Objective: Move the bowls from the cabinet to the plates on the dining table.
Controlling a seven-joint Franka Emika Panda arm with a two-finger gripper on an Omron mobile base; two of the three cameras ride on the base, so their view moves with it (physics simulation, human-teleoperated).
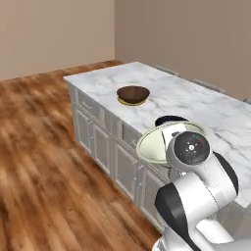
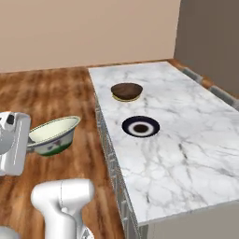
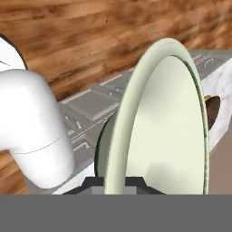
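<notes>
Beige walls and warm wood floor (image 1: 39,162) all around, with the big marble surface (image 2: 186,140) of the dining table running off toward the far corner, grey-beige panelled base (image 1: 105,147) with drawers underneath. Sitting on that surface: dark brown bowl (image 2: 127,91) with the wood grain, already parked on the yellow plate (image 1: 128,102), just a sliver of yellow peeking out under it. Next to it, a bit closer to the robot, the white plate with the dark rim (image 2: 141,126), bare on top, lying near the surface's floor-side edge. Partly hidden behind the arm in the left base view, so only the dark rim shows there. Then the pale green-cream bowl (image 2: 53,134), up in the air and off the surface, out over the floor beside the table's panelled side, tipped so the glossy inside faces up and toward the table. Clamped by its rim in the fingers (image 3: 114,185), which look pinched tight on the bowl wall in the hand view, one dark tip on each side of the rim at the bottom. Same bowl fills most of that hand view edge-on, with the table's drawer fronts and a bit of the brown bowl visible past it. Green bowl well apart from the dark-rimmed plate.
</notes>
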